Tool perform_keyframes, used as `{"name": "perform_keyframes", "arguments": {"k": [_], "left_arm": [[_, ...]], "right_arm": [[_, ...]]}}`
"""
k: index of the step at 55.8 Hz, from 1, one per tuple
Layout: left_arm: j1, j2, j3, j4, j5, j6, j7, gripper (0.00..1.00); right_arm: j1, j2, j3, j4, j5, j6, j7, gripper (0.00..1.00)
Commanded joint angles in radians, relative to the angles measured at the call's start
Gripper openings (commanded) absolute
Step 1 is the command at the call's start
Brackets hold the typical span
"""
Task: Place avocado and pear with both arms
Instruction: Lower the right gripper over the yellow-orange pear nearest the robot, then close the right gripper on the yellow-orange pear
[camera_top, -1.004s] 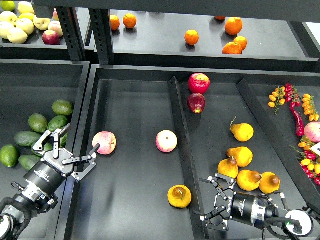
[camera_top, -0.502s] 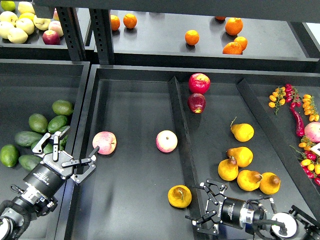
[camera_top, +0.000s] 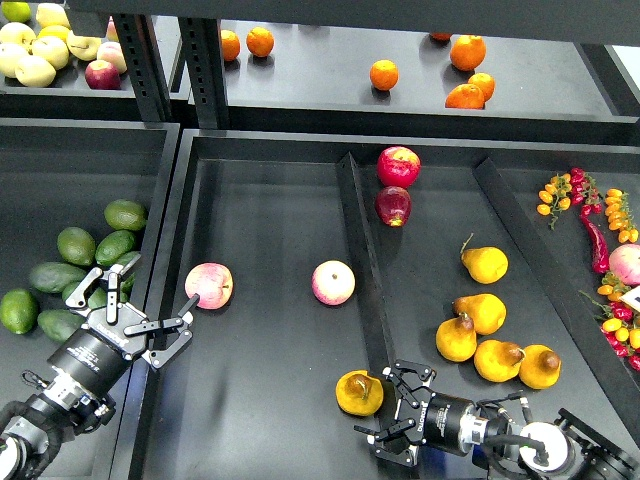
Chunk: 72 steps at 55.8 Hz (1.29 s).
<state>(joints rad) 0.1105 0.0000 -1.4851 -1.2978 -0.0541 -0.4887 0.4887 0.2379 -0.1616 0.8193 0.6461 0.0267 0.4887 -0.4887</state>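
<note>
The pear (camera_top: 359, 392), squat, orange-yellow with a dark sunken patch, lies at the front of the middle tray. My right gripper (camera_top: 377, 406) is open just right of it, over the divider, with its fingertips close beside the fruit. A dark green elongated avocado (camera_top: 53, 276) lies in the left bin among several greener avocados. My left gripper (camera_top: 160, 282) is open and empty above the bin's right wall, to the right of the avocados. It partly covers one avocado (camera_top: 86, 291).
Two pink apples (camera_top: 209, 286) (camera_top: 333, 282) lie in the middle tray. Red apples (camera_top: 397, 166) and several yellow pears (camera_top: 497, 358) lie in the right compartment past the divider (camera_top: 358, 250). Oranges sit on the back shelf. Peppers and small tomatoes lie far right.
My right gripper has moved left and forward from beside the yellow pears to right beside the pear. My left gripper has hardly moved.
</note>
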Motion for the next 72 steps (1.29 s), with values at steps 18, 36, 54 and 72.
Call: {"name": "perform_keyframes", "arguments": {"k": [18,36,54,72], "left_arm": [[0.0,0.0,-0.001,0.0,0.0,0.0,0.0,0.99],[0.002,0.0,0.0,0.0,0.0,0.0,0.0,0.99],[0.008,0.0,0.0,-0.001,-0.001,0.0,0.0,0.99],[0.009,0.0,0.0,-0.001,-0.001,0.0,0.0,0.99]], "right_arm": [[0.0,0.036,0.023,-0.022,-0.007,0.0,0.0,0.43],[-0.002,0.044,0.052,-0.059,-0.042,0.0,0.0,0.26],[-0.005,0.042,0.05,-0.065,-0.047,0.0,0.0,0.54],[-0.002,0.044,0.05,-0.066,-0.047,0.0,0.0,0.79]]}}
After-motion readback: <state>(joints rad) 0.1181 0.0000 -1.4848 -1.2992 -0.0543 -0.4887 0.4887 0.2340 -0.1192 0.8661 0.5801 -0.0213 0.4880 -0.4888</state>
